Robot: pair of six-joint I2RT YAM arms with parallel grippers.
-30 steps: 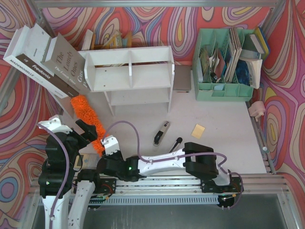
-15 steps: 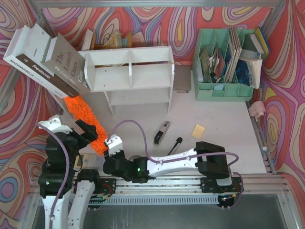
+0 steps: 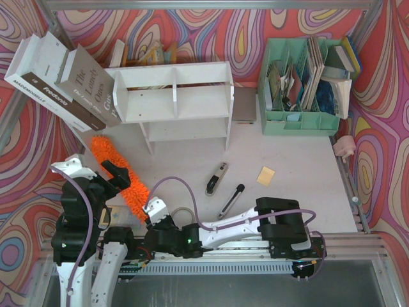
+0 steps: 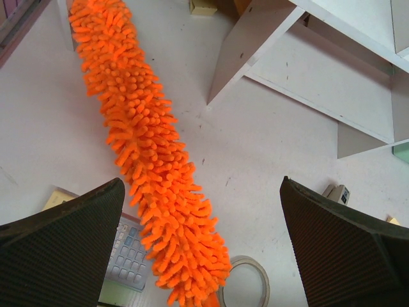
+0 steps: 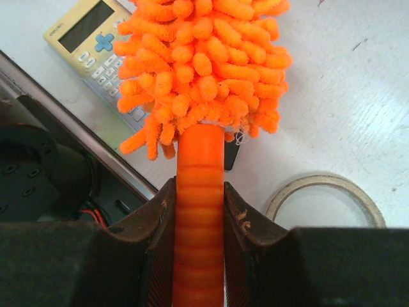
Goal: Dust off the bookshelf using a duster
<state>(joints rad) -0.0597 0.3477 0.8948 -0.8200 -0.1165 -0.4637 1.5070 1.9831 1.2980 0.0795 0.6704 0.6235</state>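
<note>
Ahead of your right hand (image 5: pixel 199 192) extends the duster (image 5: pixel 204 70), bookshelf (image 3: pixel 172 96) farther off rightward (calculator (image 5: pixel 96 45) on the table (image 5: pixel 332 96) left, tape ring (image 5: pixel 326 198) right).

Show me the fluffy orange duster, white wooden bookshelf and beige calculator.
Fluffy orange duster (image 4: pixel 150 160): left wrist view, head's middle.
White wooden bookshelf (image 3: pixel 173 93): top external view, centre divider.
Beige calculator (image 5: pixel 104 59): right wrist view, keypad.

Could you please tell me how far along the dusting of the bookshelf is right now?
Done: the right gripper is shut on the handle of the duster. In hand: the fluffy head points toward the bookshelf but sits short of it, touching no shelf; the left gripper hangs open above it. Left: all the wiping.
</note>
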